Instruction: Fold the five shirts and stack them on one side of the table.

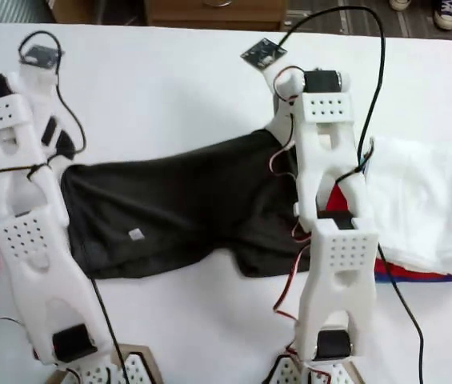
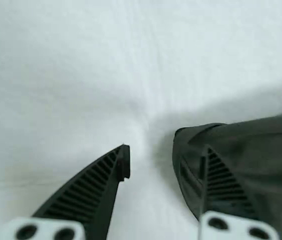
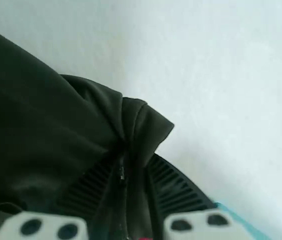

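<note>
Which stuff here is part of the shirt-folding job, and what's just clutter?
Job: black fabric shirt spread flat; folded shirt stack, white on top; left gripper, open at the shirt's corner; right gripper, shut on another corner.
Clutter: thin black cable; brown wooden cabinet behind the white table.

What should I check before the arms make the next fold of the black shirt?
1. Right hand shut on a corner of the black shirt: ok.
2. Left hand gripping the other end: not ok; it is open, with one finger above the cloth.
3. Shirt spread evenly: not ok; its outline is uneven and slanted.
4. Four shirts folded aside: cannot tell; a white shirt, a red shirt and a blue shirt show.
</note>
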Robot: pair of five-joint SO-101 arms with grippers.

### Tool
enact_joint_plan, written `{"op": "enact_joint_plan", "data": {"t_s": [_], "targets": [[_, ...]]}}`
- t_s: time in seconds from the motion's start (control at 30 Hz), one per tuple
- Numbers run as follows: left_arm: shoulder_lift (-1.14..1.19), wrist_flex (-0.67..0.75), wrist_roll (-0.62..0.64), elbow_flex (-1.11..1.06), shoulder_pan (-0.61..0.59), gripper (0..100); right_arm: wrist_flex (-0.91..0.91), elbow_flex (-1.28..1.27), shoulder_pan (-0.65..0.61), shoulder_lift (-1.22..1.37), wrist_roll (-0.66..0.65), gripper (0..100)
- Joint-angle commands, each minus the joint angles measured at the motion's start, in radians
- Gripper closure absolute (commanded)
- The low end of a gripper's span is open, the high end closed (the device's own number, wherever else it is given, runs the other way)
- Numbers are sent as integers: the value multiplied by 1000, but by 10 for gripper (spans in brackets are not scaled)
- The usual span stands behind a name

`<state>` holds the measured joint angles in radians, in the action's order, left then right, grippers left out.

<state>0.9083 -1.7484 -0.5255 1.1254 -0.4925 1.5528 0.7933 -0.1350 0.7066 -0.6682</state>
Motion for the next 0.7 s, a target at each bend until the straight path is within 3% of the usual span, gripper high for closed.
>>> {"op": "enact_joint_plan", "data": {"t_s": [0.0,0.27,0.67], "targets": [[-5,-8,11,68,-5,715,16,6,24,-7,3,978],[101,141,72,-27,-6,718,36,6,25,-10,2,978],[178,141,71,59,-58,718,45,15,47,-16,-2,978]]}}
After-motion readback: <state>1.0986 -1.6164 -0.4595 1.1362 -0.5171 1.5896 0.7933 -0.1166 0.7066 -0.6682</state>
